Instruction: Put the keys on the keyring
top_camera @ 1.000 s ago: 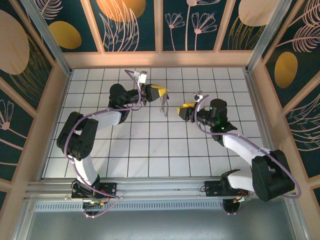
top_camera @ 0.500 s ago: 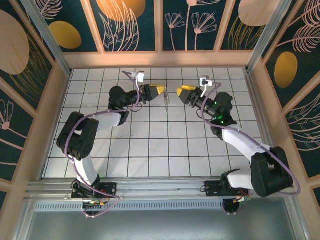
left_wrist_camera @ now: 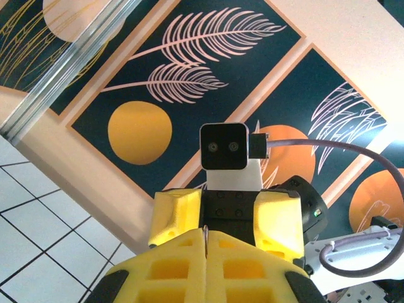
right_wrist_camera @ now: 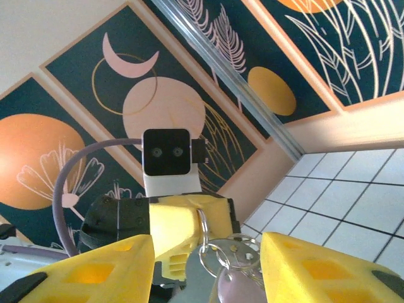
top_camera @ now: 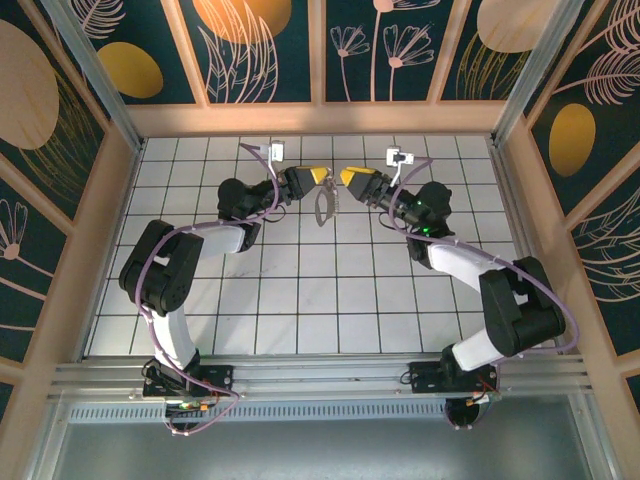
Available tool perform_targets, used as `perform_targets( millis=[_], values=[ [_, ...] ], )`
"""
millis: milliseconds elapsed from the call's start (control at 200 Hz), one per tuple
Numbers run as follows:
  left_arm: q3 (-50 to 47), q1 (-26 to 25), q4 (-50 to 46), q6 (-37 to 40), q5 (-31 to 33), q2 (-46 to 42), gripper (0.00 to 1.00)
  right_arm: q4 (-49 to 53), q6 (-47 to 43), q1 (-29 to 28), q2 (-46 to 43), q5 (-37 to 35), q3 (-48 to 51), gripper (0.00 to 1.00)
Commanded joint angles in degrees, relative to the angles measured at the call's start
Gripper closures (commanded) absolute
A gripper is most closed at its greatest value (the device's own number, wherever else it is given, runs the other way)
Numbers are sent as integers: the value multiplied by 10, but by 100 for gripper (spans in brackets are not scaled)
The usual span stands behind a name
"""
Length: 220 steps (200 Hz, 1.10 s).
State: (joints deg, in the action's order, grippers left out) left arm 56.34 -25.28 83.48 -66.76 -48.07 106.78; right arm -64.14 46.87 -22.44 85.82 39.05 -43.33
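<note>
My left gripper (top_camera: 320, 177) is raised at the back middle, shut on the thin silver keyring (right_wrist_camera: 203, 227). Its edge shows between the yellow pads (left_wrist_camera: 205, 235). A small bunch hangs from the ring (top_camera: 328, 203), with a key that has a lilac head (right_wrist_camera: 237, 289) and smaller rings. My right gripper (top_camera: 347, 178) faces the left one, tip to tip. Its yellow fingers (right_wrist_camera: 107, 271) stand apart, open, on either side of the hanging bunch, and I see no contact with it.
The white tiled floor (top_camera: 300, 290) lies below both raised arms. Painted wall panels (top_camera: 270, 50) close the back and sides. Purple cables loop from each wrist camera (top_camera: 277, 152).
My right arm swung up and to the left from the middle right until its gripper faced the left one. The left gripper rose slightly with the keyring still pinched.
</note>
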Motion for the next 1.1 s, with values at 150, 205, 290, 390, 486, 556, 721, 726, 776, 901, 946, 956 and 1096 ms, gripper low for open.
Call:
perform_targets(
  millis=[150,205,290,390,486,556,721,726,776,901,946,956,1096],
  values=[
    [-3,-7,46,-13,12,10,100,-61,20,-17,32,13,-38,55],
    [-2,-7,46,-12,12,11,100,-64,22,-19,37,14,-40,55],
    [-1,-7,46,-13,12,12,100,-66,24,-22,43,16,-44,56],
    [1,-8,46,-12,12,12,100,-67,24,-25,47,18,-47,60],
    [3,-8,46,-12,12,15,100,-65,25,-28,53,22,-52,62],
    [5,-8,45,-13,12,15,100,-63,25,-30,56,24,-54,65],
    [8,-8,44,-13,13,16,100,-61,21,-32,58,28,-55,79],
    [8,-8,44,-13,13,16,100,-60,21,-32,58,28,-55,80],
    [8,-8,43,-12,13,17,100,-58,20,-31,59,29,-55,83],
    [11,-8,42,-12,13,19,100,-56,18,-32,60,32,-54,87],
    [12,-8,40,-11,13,19,100,-54,17,-31,59,34,-53,90],
    [13,-8,39,-10,13,19,100,-54,16,-31,60,34,-53,91],
    [15,-8,32,-5,13,19,100,-44,7,-32,57,36,-53,100]
  ],
)
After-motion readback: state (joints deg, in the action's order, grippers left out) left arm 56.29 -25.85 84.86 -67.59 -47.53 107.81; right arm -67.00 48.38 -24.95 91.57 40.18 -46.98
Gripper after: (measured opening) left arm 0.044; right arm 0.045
